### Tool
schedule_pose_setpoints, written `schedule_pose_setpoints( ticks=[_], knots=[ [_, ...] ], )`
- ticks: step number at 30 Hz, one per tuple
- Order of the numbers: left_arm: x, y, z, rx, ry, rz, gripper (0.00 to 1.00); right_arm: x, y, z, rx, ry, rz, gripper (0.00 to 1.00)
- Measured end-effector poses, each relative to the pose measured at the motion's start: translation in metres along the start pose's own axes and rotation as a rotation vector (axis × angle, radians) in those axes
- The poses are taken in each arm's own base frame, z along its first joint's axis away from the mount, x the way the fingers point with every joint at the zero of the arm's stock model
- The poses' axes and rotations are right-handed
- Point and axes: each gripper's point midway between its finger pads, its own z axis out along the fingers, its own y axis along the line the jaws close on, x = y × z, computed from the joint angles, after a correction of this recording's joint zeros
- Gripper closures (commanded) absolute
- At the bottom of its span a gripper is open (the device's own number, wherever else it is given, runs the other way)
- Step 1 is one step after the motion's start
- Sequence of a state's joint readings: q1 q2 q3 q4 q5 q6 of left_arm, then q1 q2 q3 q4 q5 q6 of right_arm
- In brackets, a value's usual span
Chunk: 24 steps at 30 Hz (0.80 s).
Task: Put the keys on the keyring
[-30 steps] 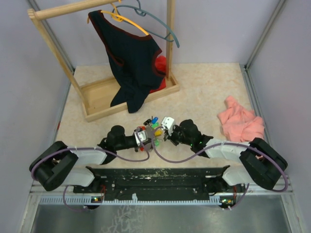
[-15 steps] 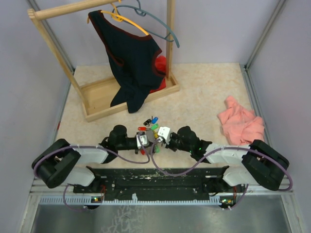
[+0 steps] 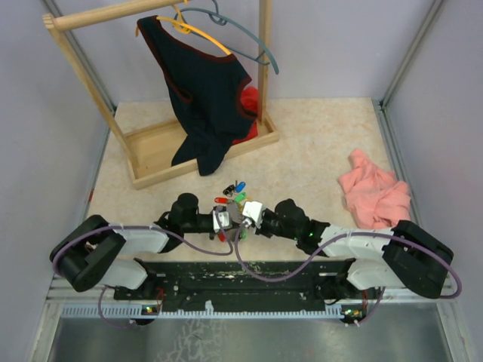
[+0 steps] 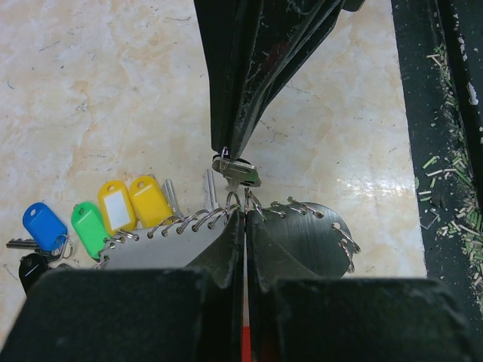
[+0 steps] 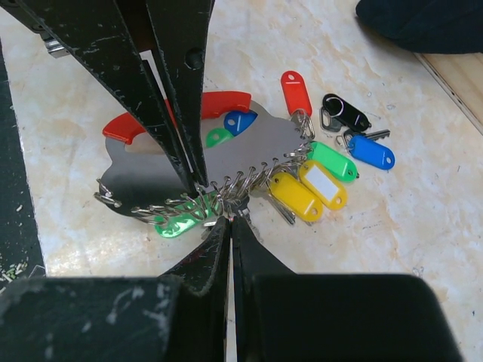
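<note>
Since a second ago the right gripper (image 5: 229, 223) has swung in towards the left arm and nearer the table's near edge, so its tips now nearly meet those of the left gripper (image 4: 244, 220) over the keyring (image 5: 225, 102); the left one has barely shifted. Both sets of jaws are clenched tight, tip against tip. The keyring lies flat on the marbled table (image 3: 317, 143) just beyond the arm bases, a shiny grey metal body with a red curved part along its far side and a row of small wire loops along the edge nearest the right gripper. Both grippers' tips press in at that looped edge from opposite sides. In the left wrist view a small silver metal piece (image 4: 238, 170) sits right at the right gripper's tips, but I cannot tell whether it is pinched there. The keys (image 5: 333, 161) fan out beside the looped edge: two yellow tags and a green one close in, with blue, black and red ones a little further off. Farther back stands a wooden rack (image 3: 155, 154) with a dark garment (image 3: 204, 98), and a pink cloth (image 3: 375, 194) lies well apart on the right.
</note>
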<state>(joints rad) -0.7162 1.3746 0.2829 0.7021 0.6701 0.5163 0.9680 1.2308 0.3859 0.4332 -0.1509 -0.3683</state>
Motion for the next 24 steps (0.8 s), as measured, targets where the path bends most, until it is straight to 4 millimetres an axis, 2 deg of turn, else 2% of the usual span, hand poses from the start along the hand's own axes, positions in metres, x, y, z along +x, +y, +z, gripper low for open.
schedule_pose_setpoints(
  ticks=[10, 19, 24],
  knots=[
    [0.001, -0.001, 0.000, 0.011, 0.004, 0.020, 1.00, 0.000, 0.011, 0.001, -0.020, 0.011, -0.037, 1.00],
    [0.007, -0.006, -0.001, 0.036, 0.022, 0.035, 1.00, 0.013, 0.021, 0.004, -0.042, 0.064, -0.077, 1.00],
    [0.008, -0.008, -0.002, 0.044, 0.027, 0.046, 1.00, 0.013, 0.023, 0.005, -0.043, 0.067, -0.099, 1.00]
  ],
)
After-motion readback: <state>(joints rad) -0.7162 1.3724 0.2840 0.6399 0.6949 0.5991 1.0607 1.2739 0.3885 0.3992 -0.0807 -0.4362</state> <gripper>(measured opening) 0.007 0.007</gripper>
